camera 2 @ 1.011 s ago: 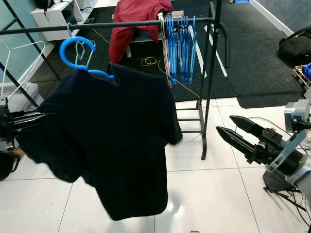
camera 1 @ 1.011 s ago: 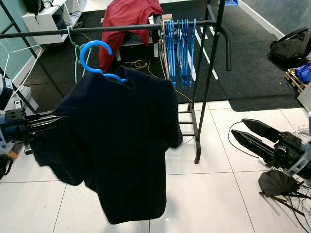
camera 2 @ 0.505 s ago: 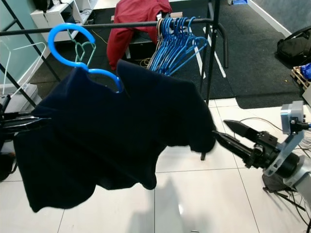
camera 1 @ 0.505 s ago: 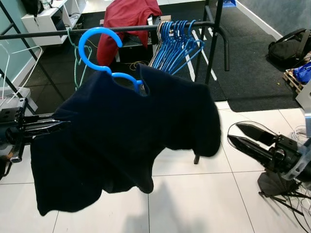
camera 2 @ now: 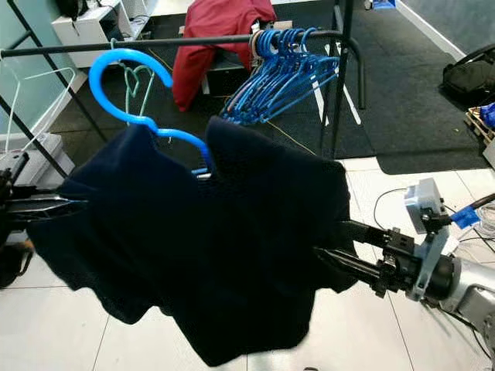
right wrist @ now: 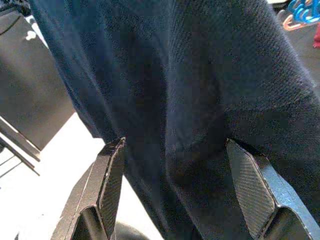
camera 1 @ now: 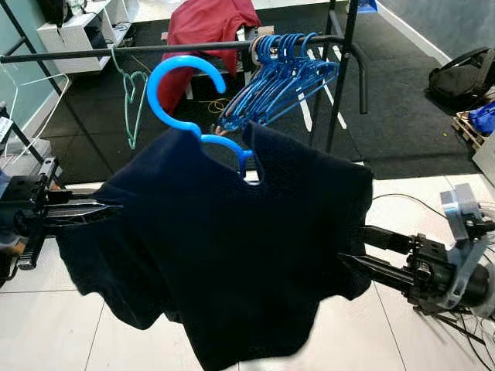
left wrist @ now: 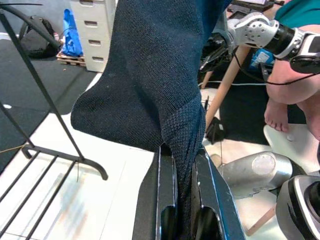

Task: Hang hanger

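Knit navy shirt (camera 1: 232, 255) on blue plastic hanger (camera 1: 189, 108), left hand (left wrist: 182, 160) pinching sleeve

Silver arms — long black tool (camera 1: 108, 210) fingers

dark navy knit t-shirt (camera 1: 232, 255), plain, fine mesh weave up close; bright blue plastic hanger (camera 1: 186, 108) poking out the collar; bunch of blue plastic hangers (camera 1: 282, 77) on the black metal rail (camera 1: 116, 49); pale mint wire hanger (camera 1: 133, 97); red cloth (camera 1: 203, 23) behind; glossy white tiled floor (camera 1: 387, 325), dark grey carpet (camera 1: 418, 108)
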Tool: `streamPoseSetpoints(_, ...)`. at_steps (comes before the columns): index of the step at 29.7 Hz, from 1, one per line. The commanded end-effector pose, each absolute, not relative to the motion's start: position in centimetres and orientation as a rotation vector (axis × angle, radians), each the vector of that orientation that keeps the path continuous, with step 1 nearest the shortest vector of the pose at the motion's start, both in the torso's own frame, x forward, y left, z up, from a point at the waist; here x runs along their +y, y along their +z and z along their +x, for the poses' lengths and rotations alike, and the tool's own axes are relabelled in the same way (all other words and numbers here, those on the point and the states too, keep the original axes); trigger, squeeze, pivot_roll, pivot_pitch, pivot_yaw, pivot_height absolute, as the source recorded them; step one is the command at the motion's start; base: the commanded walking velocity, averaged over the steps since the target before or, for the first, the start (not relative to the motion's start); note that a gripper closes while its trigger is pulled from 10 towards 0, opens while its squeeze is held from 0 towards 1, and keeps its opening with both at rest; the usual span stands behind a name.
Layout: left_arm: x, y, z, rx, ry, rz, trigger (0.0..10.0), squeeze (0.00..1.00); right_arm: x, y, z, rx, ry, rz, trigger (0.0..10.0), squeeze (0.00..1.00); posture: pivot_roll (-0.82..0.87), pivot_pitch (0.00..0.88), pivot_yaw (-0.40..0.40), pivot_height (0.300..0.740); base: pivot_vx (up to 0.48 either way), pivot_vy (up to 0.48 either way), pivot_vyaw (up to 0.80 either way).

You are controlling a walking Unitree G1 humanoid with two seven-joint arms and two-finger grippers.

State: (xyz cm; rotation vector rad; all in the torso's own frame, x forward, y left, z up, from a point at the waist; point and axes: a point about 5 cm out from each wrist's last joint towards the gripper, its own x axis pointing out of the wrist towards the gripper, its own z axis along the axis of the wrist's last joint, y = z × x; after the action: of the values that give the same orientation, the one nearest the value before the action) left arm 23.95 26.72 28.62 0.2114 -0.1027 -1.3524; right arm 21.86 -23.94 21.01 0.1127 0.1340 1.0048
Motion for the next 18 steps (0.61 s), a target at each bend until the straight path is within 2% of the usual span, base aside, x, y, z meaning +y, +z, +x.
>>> streamPoseSetpoints(1,26.8,29.3,23.5,-0.098,-1.368,0.228,10.0,0.0,-23.9,22.5,21.7,0.054,1.022,0.138,10.0,0.0,-0.15,0.105,0.056,0.74,0.0,0.0,0.0)
streamPoseSetpoints(5,26.6,29.3,23.3,-0.093,-1.374,0.227,10.0,0.0,-24.9,25.6,21.3,-0.122,1.034,0.258,10.0,0.0,-0.15,0.108,0.054,0.74,0.0,0.0,0.0)
streamPoseSetpoints(8,26.6,29.3,23.3,-0.092,-1.375,0.227,10.0,0.0,-25.1,26.2,21.3,-0.149,1.038,0.268,10.0,0.0,-0.15,0.108,0.054,0.74,0.0,0.0,0.0)
streamPoseSetpoints(18,26.2,29.4,23.2,-0.096,-1.383,0.229,10.0,0.0,-25.3,24.1,21.5,0.017,1.003,0.128,10.0,0.0,-0.15,0.112,0.055,0.74,0.0,0.0,0.0)
